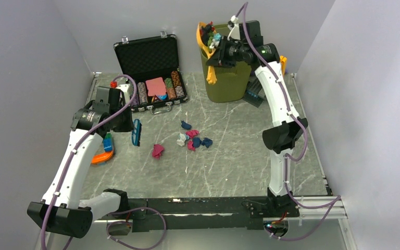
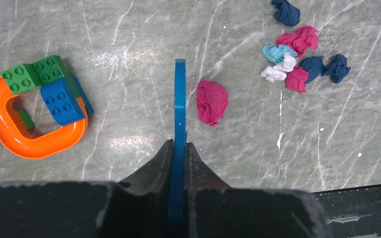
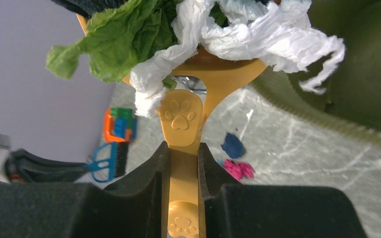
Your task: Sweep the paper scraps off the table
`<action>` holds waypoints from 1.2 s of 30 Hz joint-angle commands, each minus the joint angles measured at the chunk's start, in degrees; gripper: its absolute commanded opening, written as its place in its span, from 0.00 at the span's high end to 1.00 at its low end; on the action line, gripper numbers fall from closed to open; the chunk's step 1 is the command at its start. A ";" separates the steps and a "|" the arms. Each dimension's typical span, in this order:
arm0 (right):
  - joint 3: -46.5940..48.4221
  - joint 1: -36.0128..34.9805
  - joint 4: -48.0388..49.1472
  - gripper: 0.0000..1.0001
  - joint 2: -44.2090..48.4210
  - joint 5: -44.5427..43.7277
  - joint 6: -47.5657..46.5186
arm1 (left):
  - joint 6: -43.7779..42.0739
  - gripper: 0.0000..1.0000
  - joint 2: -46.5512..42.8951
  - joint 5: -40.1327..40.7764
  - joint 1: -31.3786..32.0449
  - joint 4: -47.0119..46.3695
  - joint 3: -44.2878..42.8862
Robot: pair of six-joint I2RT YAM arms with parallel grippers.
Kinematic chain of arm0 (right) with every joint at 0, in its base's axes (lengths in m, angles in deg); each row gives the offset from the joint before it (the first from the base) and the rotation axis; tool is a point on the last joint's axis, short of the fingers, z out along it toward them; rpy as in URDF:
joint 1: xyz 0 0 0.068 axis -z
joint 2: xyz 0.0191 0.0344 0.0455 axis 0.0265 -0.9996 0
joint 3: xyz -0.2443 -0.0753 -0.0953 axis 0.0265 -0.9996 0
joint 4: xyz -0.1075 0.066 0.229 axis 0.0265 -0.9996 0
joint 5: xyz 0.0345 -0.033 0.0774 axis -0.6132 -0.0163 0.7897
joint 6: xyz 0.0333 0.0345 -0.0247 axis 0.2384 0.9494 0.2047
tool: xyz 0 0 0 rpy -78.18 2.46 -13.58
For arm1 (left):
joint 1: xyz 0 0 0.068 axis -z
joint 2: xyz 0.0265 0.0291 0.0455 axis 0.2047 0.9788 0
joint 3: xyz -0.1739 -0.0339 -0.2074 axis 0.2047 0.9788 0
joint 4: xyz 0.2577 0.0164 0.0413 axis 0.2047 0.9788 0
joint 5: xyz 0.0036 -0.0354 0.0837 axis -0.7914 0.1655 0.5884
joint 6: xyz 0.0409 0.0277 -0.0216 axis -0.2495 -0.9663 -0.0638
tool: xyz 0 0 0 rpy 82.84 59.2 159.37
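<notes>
Remote station view: my right gripper [image 3: 182, 151], jaws clamped on the paw-print handle of the orange dustpan [image 3: 181, 119], holds a heap of green and white paper at the rim of the olive bin [image 1: 224, 78] at 12 o'clock on the table [image 1: 229, 172]. My left gripper [image 2: 179, 146], jaws closed on the blue brush [image 2: 179, 99], hangs toward 9 o'clock. About eight paper scraps [image 1: 194, 139] lie loose near the table's centre, with one pink wad [image 2: 212, 101] apart at their 8 o'clock, near the brush. The first risk I see is the pan. The paper spills over its edge, and the wrist view does not tell me whether all of it hangs above the bin's mouth. A tilt begun off-centre could drop wads back onto the table or behind the bin. The second is the brush, which is thin, held edge-on, and might twist in the jaws if I press it hard against the surface. A wide stroke could also catch the toy bricks [image 2: 34, 109] on the table's 9 o'clock side. It might equally drive scraps toward the open chip case [image 1: 151, 73] at 11 o'clock.
</notes>
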 commanded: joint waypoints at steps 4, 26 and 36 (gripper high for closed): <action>-5.72 5.46 20.31 1.00 -0.31 13.63 18.41 | -0.95 1.00 -0.85 -1.26 -0.30 -1.54 0.19; -34.33 8.55 63.56 1.00 9.83 27.80 51.50 | -1.27 1.00 -1.37 -1.89 -0.24 -2.39 2.18; -33.71 8.08 59.14 1.00 12.58 31.51 42.10 | -0.76 1.00 -1.65 -2.11 -0.26 -2.93 2.30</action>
